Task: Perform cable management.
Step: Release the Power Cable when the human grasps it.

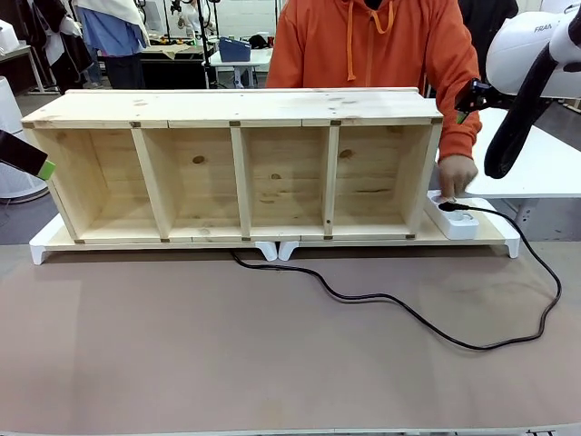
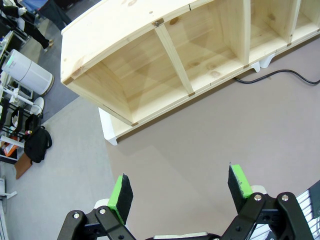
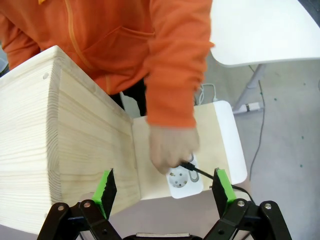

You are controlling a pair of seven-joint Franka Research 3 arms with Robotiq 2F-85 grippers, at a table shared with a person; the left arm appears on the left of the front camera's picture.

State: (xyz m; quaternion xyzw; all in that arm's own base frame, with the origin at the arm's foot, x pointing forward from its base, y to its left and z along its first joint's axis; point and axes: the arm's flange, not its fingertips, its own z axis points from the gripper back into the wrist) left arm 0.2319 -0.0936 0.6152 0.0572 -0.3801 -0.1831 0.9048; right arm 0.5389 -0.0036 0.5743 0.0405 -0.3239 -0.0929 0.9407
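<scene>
The cable is a thin black cord. It leaves the shelf's underside, snakes over the brown tabletop, loops at the right and ends in a plug at the white power strip. A person's hand holds that plug; the right wrist view has the hand pressing the plug at the power strip. My right gripper hovers open above it, high at the right in the front view. My left gripper is open over bare table, at the far left edge.
A long pine shelf with several open compartments lies on a white base across the table's back. A person in an orange hoodie stands behind it. A white side table is at the right.
</scene>
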